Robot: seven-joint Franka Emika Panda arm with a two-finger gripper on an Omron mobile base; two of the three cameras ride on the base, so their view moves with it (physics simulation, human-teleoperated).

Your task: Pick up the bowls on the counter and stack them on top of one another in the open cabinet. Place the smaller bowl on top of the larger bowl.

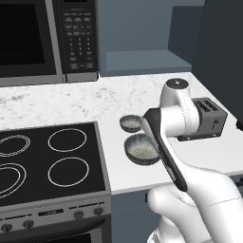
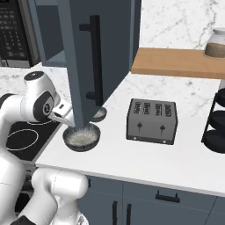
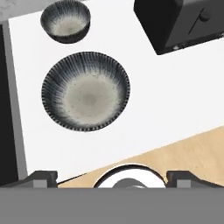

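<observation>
One wide white speckled marble-like counter [image 3: 166, 100] spread below the pincer. One blue-grey open wall cabinet recess [image 1: 142, 61], flat shelf bare, up beyond the pincer. One boxy black four-slot toaster [image 3: 183, 22] ahead and to one side. Two round dark grey ribbed bowls, pale speckled insides, both empty: larger bowl [image 3: 85, 91] straight beneath the pincer, smaller bowl [image 3: 65, 21] just beyond, apart. One dark two-finger pincer [image 3: 112, 177], spread wide, gripping nothing.
</observation>
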